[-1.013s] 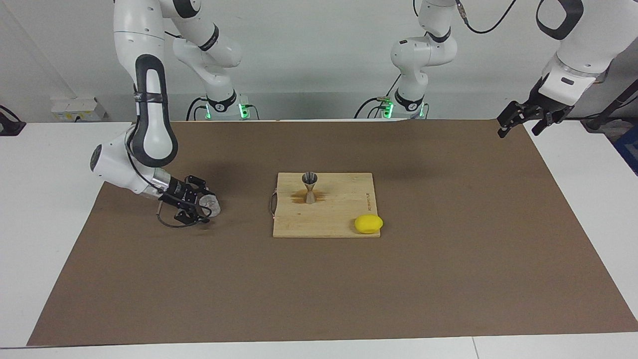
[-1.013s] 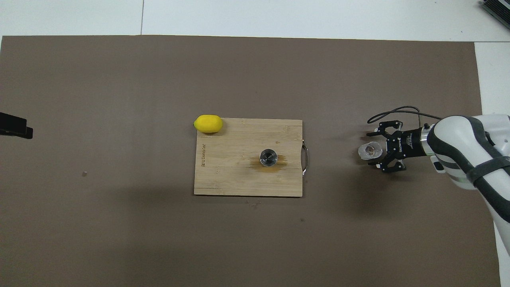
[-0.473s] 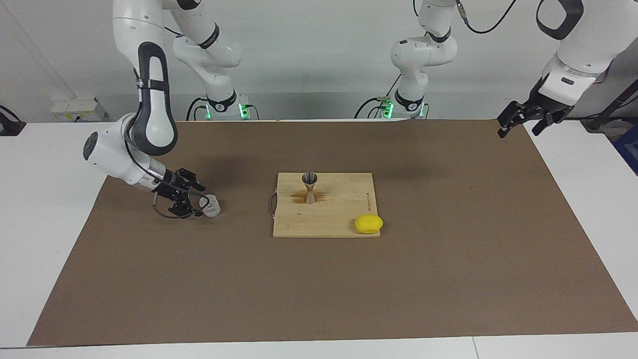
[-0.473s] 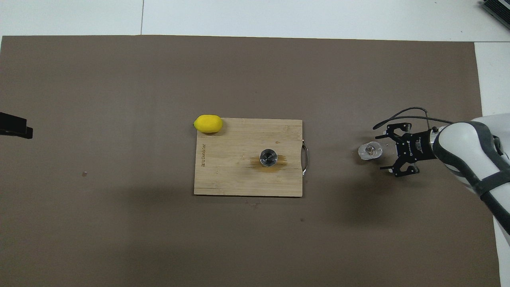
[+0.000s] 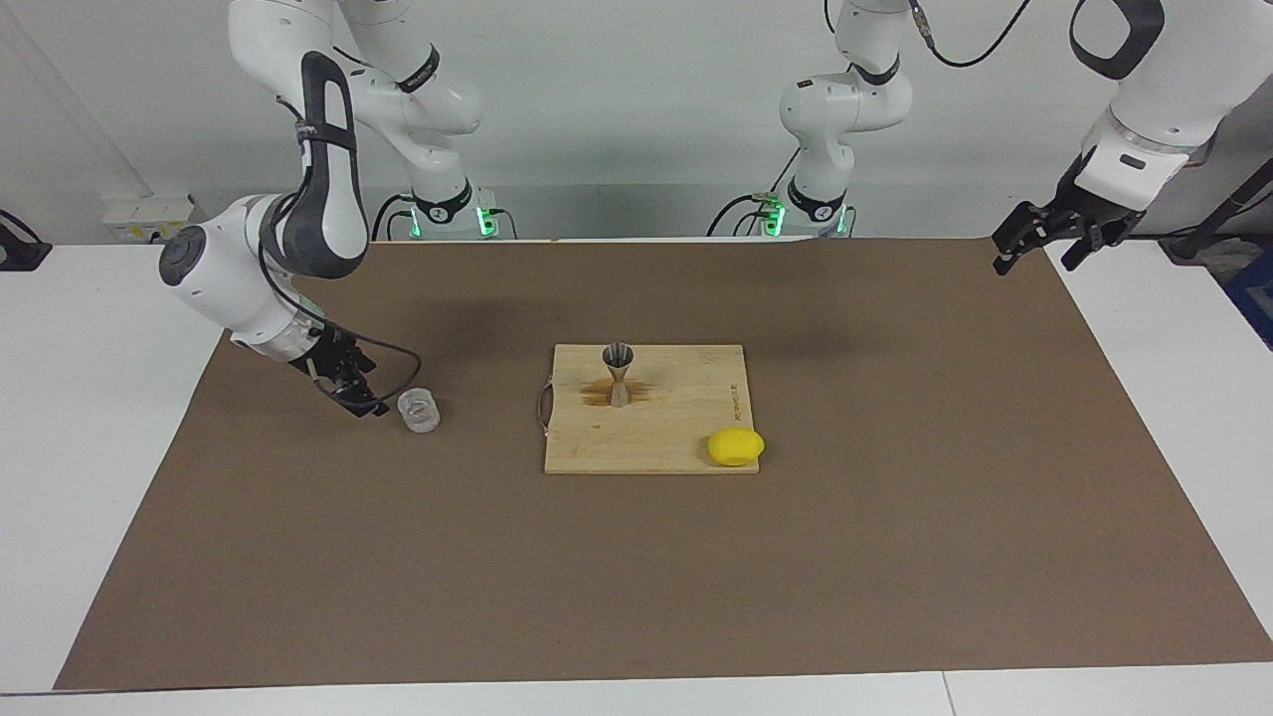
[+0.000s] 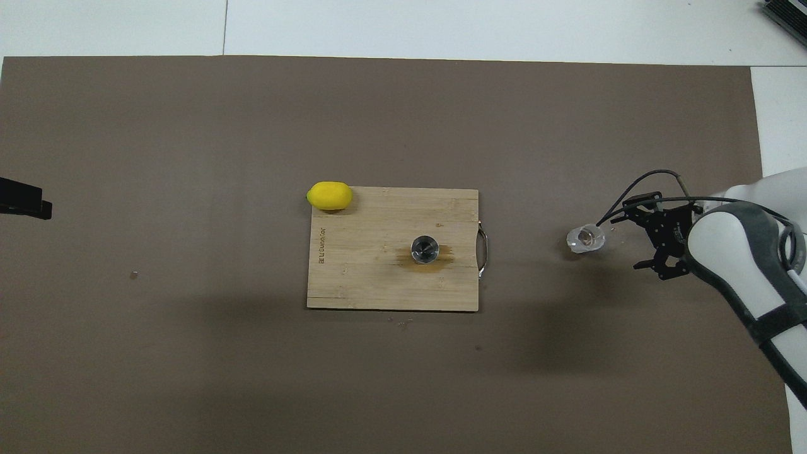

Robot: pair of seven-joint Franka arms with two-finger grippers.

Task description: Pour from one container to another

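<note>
Tumbler (image 5: 419, 411) upright, free beside gaping, empty right claw (image 5: 360, 398).

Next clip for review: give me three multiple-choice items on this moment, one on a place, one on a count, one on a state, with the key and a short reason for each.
1. Where does the jigger stand?
A. on the cutting board
B. on the brown mat beside the glass tumbler
C. in the left tool

2. How many lemons are in view?
A. none
B. one
C. three

3. What state is the glass tumbler in?
A. clamped in the right tool
B. lying on its side on the board
C. upright on the mat, free of both tools

Key: 1 A, it stands upright on the wood over a brown stain. 2 B, a single lemon sits at the board's corner. 3 C, the right tool is open beside it; the left tool waits off at its own end.
</note>
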